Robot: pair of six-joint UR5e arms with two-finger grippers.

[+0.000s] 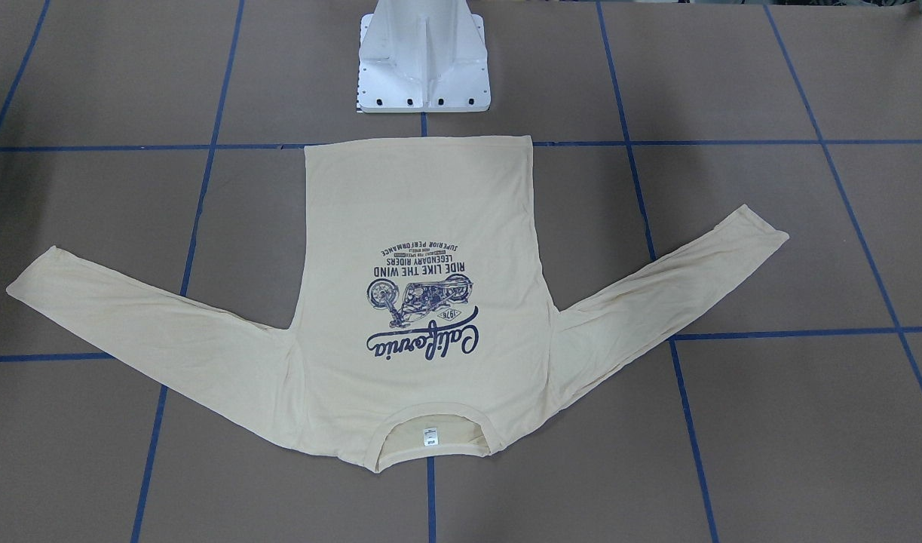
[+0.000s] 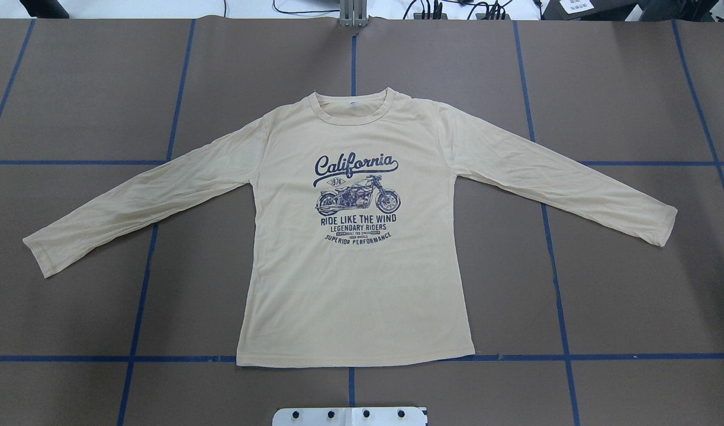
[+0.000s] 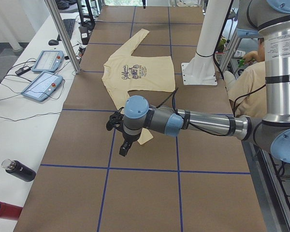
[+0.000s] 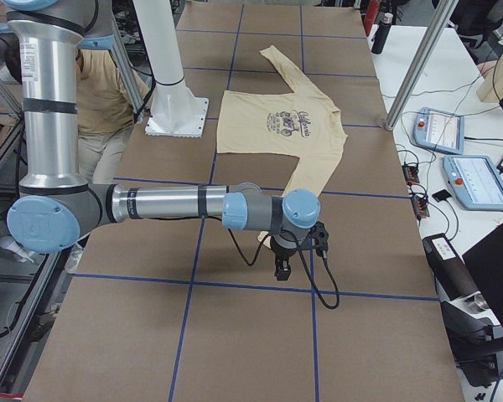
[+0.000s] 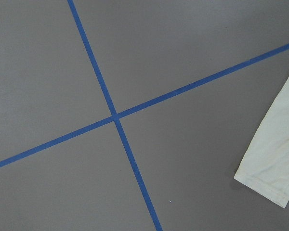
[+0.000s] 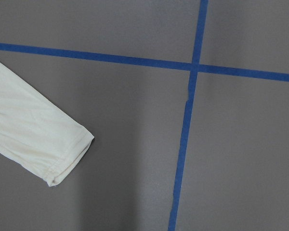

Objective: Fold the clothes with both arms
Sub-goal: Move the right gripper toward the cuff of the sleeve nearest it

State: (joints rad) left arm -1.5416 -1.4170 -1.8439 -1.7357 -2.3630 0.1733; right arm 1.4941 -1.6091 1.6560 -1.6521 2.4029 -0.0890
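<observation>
Now the shirt (image 2: 356, 284) lies flat and face up in the middle of the table (image 2: 634, 296). Its navy print (image 2: 356, 198) is fully visible, and the white label (image 2: 351, 103) sits inside the collar. The collar is on the far side from the robot, and the hem is on the near side, just before the white pedestal (image 1: 423, 68). The left sleeve (image 2: 142, 195) and the right sleeve (image 2: 563, 183) are spread out to each side and slant back toward the robot's side of the table. The fabric has only small wrinkles. Blue tape lines (image 2: 71, 162) divide the brown table into squares, and the shirt covers some of them.

The left arm (image 3: 203, 123) reaches low over the table, and the left gripper (image 3: 123, 145) hangs near the left cuff (image 5: 272, 163). The right arm (image 4: 168, 203) does the same on the other side, with the right gripper (image 4: 282, 264) near the right cuff (image 6: 62, 154). Both grippers appear only in the side views, so I cannot tell if their fingers are apart or together.
</observation>
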